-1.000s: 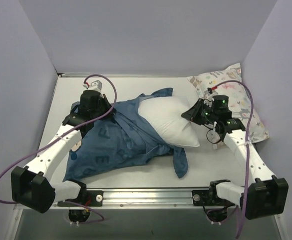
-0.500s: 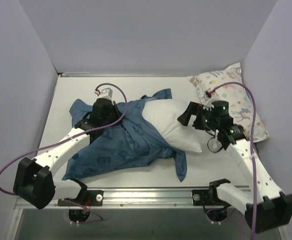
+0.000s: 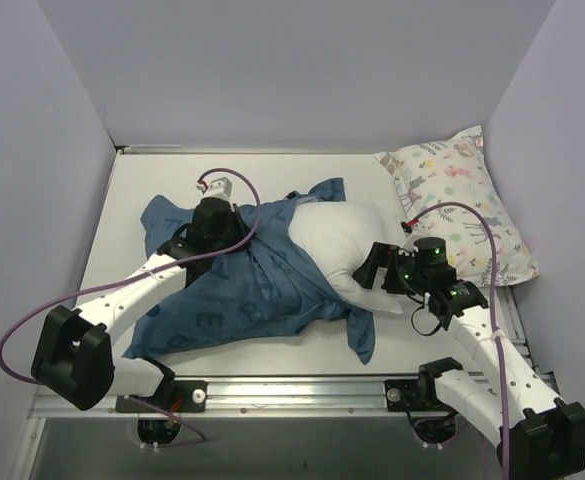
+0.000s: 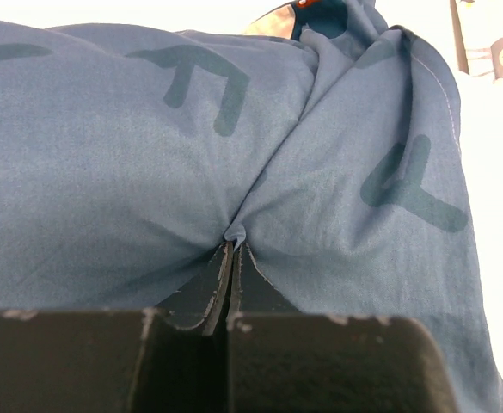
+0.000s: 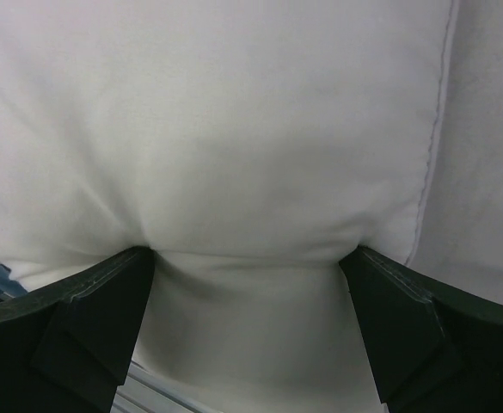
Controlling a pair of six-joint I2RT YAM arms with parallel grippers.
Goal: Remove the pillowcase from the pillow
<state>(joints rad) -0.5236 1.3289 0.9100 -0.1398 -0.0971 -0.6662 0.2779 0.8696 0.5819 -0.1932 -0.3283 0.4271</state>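
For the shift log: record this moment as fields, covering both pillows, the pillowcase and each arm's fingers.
pillowcase: dark blue, lettered, covers the pillow's left part
pillow: plain white, right end bare
left fingers: shut, pinching a fold of the pillowcase
right fingers: open, tips pressed into the pillow's bare end
patterned pillow: far right of the table, not gripped

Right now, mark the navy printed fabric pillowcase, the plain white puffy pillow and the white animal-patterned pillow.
navy printed fabric pillowcase [image 3: 262,290], top view, middle of the cloth
plain white puffy pillow [image 3: 332,235], top view, exposed end
white animal-patterned pillow [image 3: 452,175], top view, upper middle
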